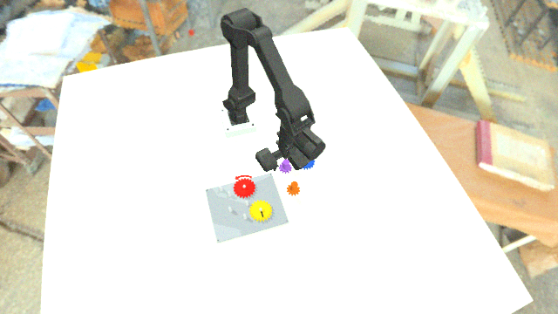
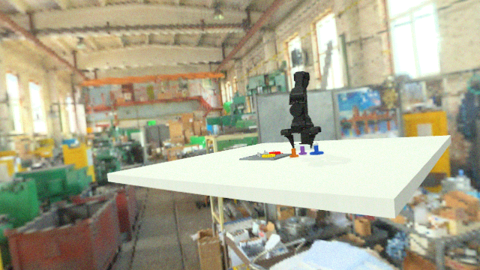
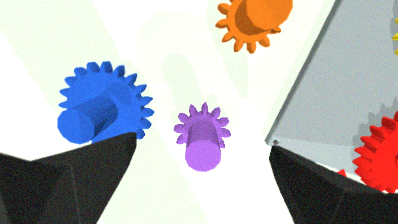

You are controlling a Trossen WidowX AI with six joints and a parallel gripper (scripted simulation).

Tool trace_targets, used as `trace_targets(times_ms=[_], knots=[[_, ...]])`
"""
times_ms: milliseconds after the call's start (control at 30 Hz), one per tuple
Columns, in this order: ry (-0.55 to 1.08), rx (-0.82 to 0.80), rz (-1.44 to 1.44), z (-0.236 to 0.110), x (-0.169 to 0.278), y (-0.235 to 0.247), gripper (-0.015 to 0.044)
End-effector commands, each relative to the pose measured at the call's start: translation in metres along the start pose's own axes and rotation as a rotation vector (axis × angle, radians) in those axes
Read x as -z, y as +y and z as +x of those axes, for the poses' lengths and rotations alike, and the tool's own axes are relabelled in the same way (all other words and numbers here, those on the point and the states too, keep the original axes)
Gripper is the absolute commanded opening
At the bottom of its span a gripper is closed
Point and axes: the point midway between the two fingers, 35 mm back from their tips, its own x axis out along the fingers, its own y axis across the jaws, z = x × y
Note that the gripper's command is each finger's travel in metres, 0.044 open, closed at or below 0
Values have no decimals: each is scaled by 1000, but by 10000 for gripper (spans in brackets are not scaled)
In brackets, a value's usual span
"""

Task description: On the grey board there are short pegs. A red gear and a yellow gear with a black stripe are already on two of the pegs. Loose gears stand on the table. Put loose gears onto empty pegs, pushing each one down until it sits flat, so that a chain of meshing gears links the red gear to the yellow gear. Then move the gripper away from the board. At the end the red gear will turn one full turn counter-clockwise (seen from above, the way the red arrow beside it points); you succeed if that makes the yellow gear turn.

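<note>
My gripper (image 1: 288, 168) (image 2: 302, 146) (image 3: 203, 145) is open, pointing down, its fingers on either side of and above the purple gear (image 1: 285, 167) (image 2: 302, 151) (image 3: 203, 155), which stands upright on the table. The large blue gear (image 1: 309, 165) (image 2: 316, 151) (image 3: 107, 102) stands beside it, partly behind the left finger in the wrist view. The orange gear (image 1: 293, 188) (image 2: 293, 153) (image 3: 270, 11) stands nearer the board's side. The grey board (image 1: 271, 187) (image 2: 249, 158) (image 3: 340, 75) carries the red gear (image 1: 244, 188) (image 3: 382, 160), the yellow gear (image 1: 261, 211) and several empty pegs.
The red arrow (image 1: 236, 177) lies beside the red gear at the board's edge. The arm's white base plate (image 1: 241, 129) is behind the board in the top view. A book (image 1: 516, 154) lies on a separate wooden table at the right.
</note>
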Motion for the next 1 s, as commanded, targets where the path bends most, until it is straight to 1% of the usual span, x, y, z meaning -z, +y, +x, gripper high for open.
trace_targets(times_ms=[0, 333, 533, 567, 600, 967], knots=[[3, -5, 3, 1, 0, 1, 335], [3, -5, 3, 1, 0, 1, 72], [3, -5, 3, 1, 0, 1, 32], [3, -5, 3, 1, 0, 1, 6], [3, -5, 3, 1, 0, 1, 0], [2, -5, 3, -22, -5, 1, 0]])
